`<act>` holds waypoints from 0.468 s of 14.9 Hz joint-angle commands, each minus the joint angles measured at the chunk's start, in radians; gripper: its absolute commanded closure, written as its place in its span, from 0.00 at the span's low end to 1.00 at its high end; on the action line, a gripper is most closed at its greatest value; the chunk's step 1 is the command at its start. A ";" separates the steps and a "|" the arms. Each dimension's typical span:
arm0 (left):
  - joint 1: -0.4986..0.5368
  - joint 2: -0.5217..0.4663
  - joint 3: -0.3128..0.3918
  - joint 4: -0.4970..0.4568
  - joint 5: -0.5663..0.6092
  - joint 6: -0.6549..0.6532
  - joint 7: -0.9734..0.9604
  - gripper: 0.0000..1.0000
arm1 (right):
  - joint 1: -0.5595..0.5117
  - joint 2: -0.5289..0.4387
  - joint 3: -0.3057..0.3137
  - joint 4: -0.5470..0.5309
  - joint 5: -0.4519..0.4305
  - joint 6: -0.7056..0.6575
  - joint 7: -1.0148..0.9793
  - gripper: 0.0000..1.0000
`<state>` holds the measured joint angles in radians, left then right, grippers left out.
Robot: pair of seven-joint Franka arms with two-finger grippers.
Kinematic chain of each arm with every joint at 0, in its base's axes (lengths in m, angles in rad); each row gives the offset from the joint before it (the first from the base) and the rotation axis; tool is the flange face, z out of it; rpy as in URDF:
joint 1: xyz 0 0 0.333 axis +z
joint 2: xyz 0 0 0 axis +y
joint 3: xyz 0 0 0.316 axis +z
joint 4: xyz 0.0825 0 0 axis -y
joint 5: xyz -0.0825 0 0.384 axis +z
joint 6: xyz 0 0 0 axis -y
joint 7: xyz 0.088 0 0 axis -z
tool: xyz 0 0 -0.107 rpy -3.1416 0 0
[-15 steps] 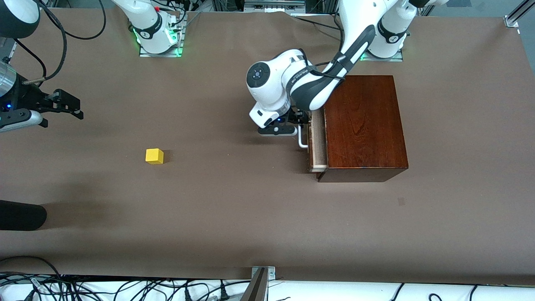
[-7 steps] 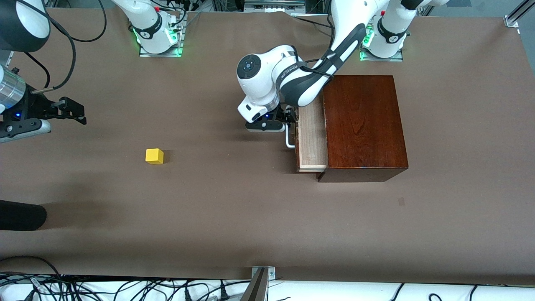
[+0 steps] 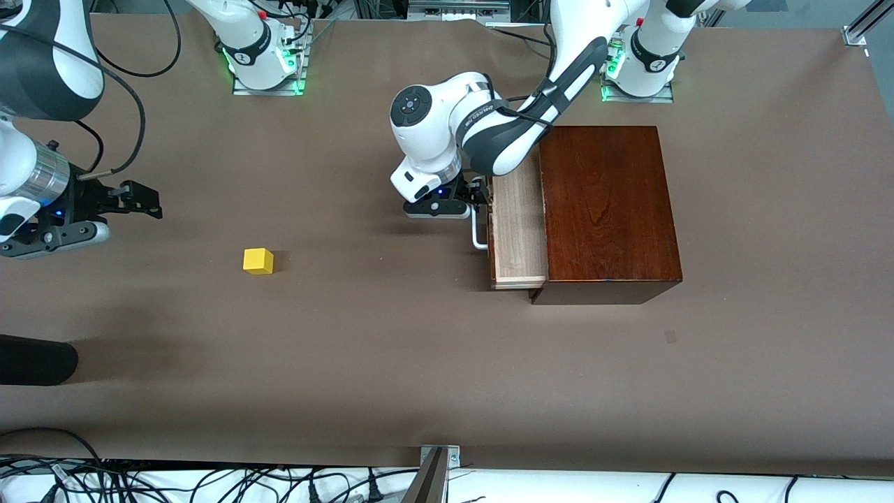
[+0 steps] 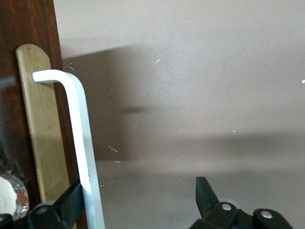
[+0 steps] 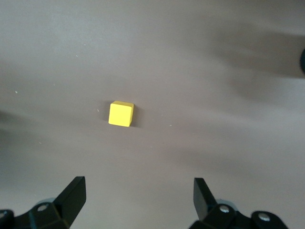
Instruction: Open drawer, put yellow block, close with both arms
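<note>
Fingers of your left gripper (image 4: 138, 202) stand wide, one hooked behind the white handle (image 3: 478, 225); the drawer (image 3: 515, 230) has slid further out since a second ago. Your right gripper (image 5: 138, 198), also wide, has moved over the table toward the yellow block (image 3: 258, 260), which lies well apart from the drawer, so picking should come next.

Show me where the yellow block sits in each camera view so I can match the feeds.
Front view: yellow block on bare table toward the right arm's end, well apart from the drawer.
Left wrist view: not in it.
Right wrist view: yellow block mid-picture, ahead of the open right end effector.
Shared landmark: brown table.
</note>
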<state>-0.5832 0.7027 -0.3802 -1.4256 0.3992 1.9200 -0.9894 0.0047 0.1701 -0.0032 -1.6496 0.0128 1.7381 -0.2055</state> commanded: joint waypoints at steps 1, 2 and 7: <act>-0.012 0.018 -0.005 0.043 0.001 -0.001 -0.008 0.00 | 0.001 0.020 0.003 -0.018 0.042 0.026 0.064 0.00; -0.014 0.021 -0.005 0.043 0.000 0.001 -0.009 0.00 | 0.001 0.028 0.003 -0.032 0.047 0.044 0.081 0.00; -0.026 0.018 -0.008 0.045 -0.042 0.020 -0.024 0.00 | 0.038 0.066 0.005 -0.182 0.047 0.260 0.173 0.00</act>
<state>-0.5883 0.7030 -0.3831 -1.4211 0.3793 1.9283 -0.9953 0.0272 0.2388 0.0010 -1.7591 0.0431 1.9078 -0.0695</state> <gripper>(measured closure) 0.000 0.000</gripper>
